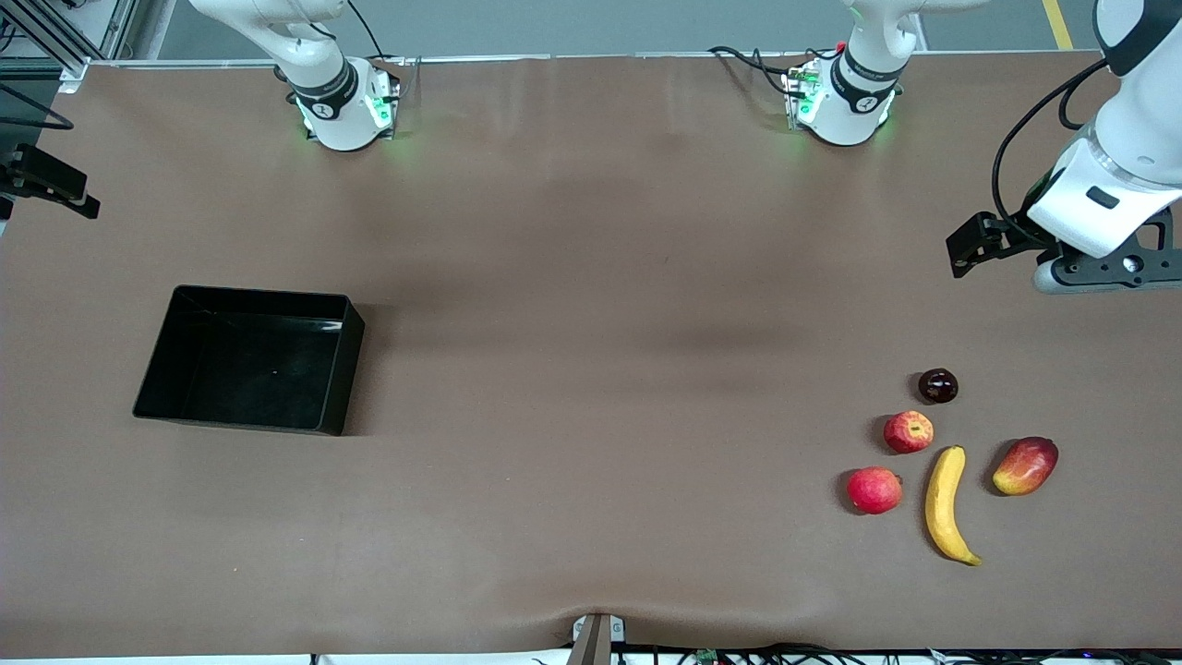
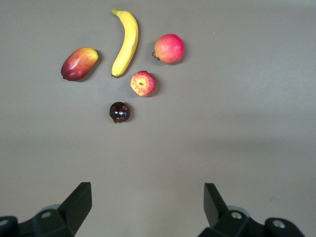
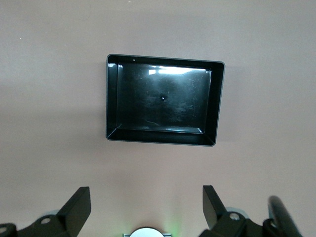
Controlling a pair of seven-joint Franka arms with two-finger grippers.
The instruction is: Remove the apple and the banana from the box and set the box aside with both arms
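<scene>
At the left arm's end of the bench is where all the fruit sits, and none of it is in the box. The apple and the banana both lie on the bare bench, just beside each other, with a pinkish-red round fruit, a mango and a small dark fruit around them.

The box is empty and well apart from them, down toward the right arm's end. So to me the "take out" part looks done already, and only the box could still need handling.

The left arm hangs over the bench edge near the fruit, jaws wide open and holding nothing. The right arm's jaws are spread wide and empty too, looking down on the box.

What matters for the next move is that the right arm is clearly the closer one to the box, while the left arm would have to cross most of the bench to reach it. The box's long side runs along the bench's length, so I'd guess each arm takes one short end.

If the banana had to be picked up, its long axis runs from the apple toward the front camera. In the left wrist view the open jaws already sit crosswise to it, so that would be a handy grab.
</scene>
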